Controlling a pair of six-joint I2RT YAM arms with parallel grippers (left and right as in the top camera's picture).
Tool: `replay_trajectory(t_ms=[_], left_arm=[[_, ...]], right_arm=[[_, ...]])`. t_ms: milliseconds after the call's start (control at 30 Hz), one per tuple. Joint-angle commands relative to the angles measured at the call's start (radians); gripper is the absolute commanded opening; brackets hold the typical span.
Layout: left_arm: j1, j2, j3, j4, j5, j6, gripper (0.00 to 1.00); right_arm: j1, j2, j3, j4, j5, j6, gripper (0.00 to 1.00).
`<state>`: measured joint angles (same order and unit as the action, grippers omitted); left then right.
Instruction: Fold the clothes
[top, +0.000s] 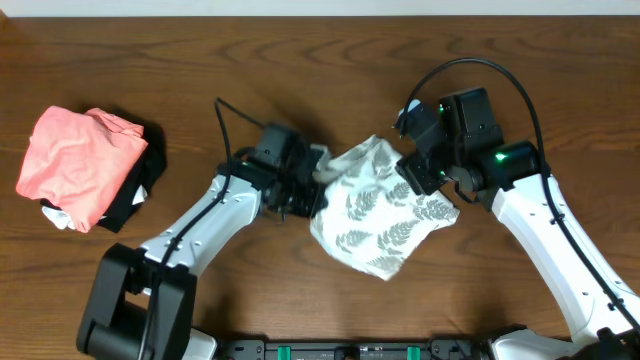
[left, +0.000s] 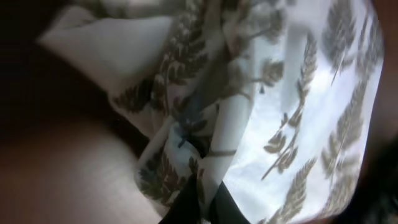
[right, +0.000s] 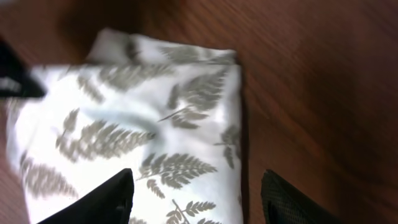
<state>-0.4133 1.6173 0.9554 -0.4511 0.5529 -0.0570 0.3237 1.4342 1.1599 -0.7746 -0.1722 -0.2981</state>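
The thin white garment printed with grey fern leaves (top: 375, 215) lies part-folded at the centre of the brown wooden desk (top: 300, 60). It looks light, limp and probably slippery, best taken at an edge. The left tool (top: 312, 188) is clenched on its bunched 9 o'clock edge; the right tool (top: 415, 170) hangs released over its 2 o'clock corner. A salmon-pink folded garment (top: 75, 160) on a black folded cloth (top: 135, 200) sits well apart at 9 o'clock, no obstacle.

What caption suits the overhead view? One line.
Mid-fold: left hand pinches one edge of the fern-print garment; right hand hovers open over the opposite edge.
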Motion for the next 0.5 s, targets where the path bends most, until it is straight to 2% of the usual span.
replay_trajectory(t_ms=[0, 367, 400, 467], left_arm=[[0.003, -0.037, 0.042, 0.06, -0.163, -0.008, 0.06], [-0.007, 0.004, 0.04, 0.24, -0.18, -0.016, 0.06], [-0.007, 0.004, 0.04, 0.257, -0.18, -0.016, 0.06], [-0.007, 0.004, 0.04, 0.272, -0.18, -0.016, 0.06]], right_arm=[[-0.005, 0.006, 0.0, -0.002, -0.008, 0.013, 0.64], [-0.005, 0.006, 0.0, -0.005, -0.007, 0.014, 0.64], [-0.005, 0.006, 0.0, -0.008, -0.003, 0.014, 0.63], [-0.005, 0.006, 0.0, -0.025, 0.024, 0.014, 0.54]])
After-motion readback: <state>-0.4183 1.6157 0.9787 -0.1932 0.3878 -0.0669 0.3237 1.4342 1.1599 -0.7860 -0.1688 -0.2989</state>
